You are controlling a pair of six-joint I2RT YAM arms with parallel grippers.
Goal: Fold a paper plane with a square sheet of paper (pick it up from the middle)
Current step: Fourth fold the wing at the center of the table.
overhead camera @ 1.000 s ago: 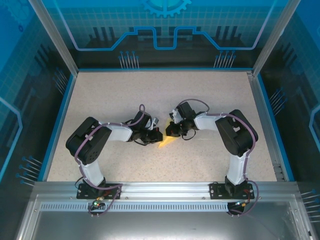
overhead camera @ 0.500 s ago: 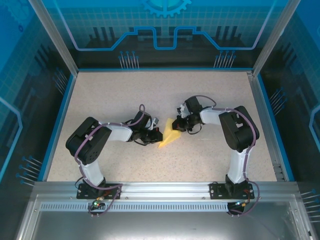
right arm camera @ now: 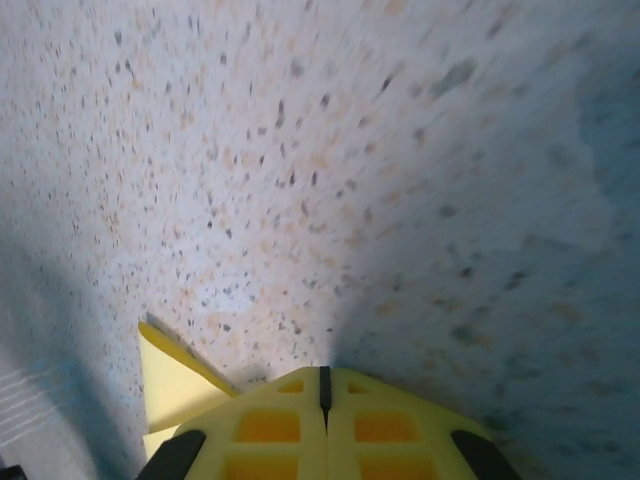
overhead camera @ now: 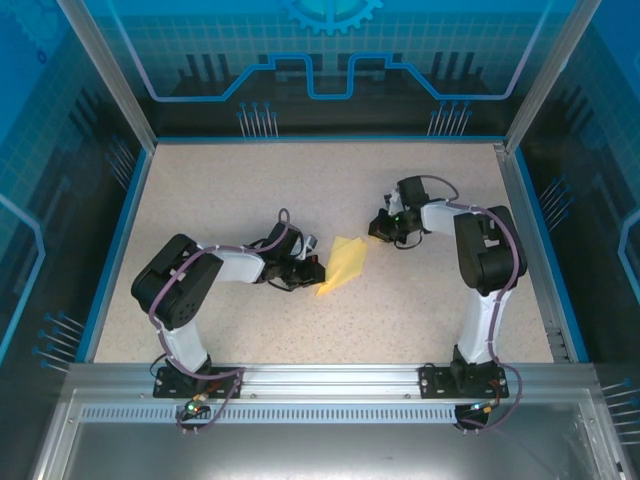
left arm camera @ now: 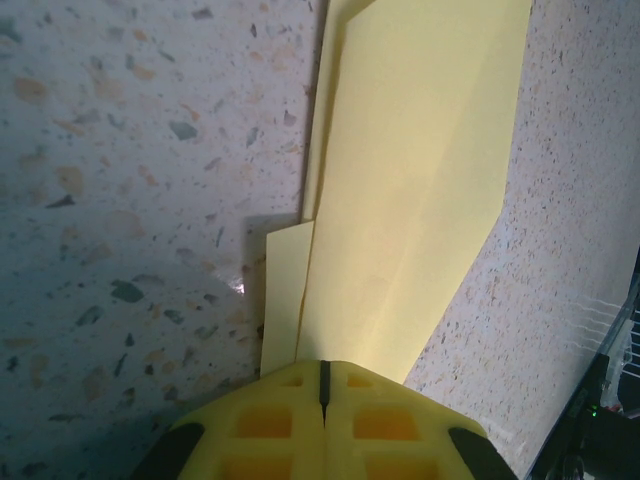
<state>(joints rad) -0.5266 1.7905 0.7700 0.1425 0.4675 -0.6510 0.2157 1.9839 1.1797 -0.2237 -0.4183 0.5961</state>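
As laid on table (overhead camera: 250, 190), paper plane (overhead camera: 343, 264): folded, flat.
Left tool (left arm camera: 323, 374): pressed together, tips on its end.
Right tool (overhead camera: 382, 229): pressed together, nearby.

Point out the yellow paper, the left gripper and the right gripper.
yellow paper (left arm camera: 410, 200): left wrist view, middle of the top folded layer.
left gripper (left arm camera: 323, 392): left wrist view, seam between its shut fingertips.
right gripper (right arm camera: 323, 385): right wrist view, seam between its shut fingertips.

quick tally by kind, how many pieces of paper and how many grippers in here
folded yellow paper: 1
grippers: 2 (left gripper, right gripper)
total: 3
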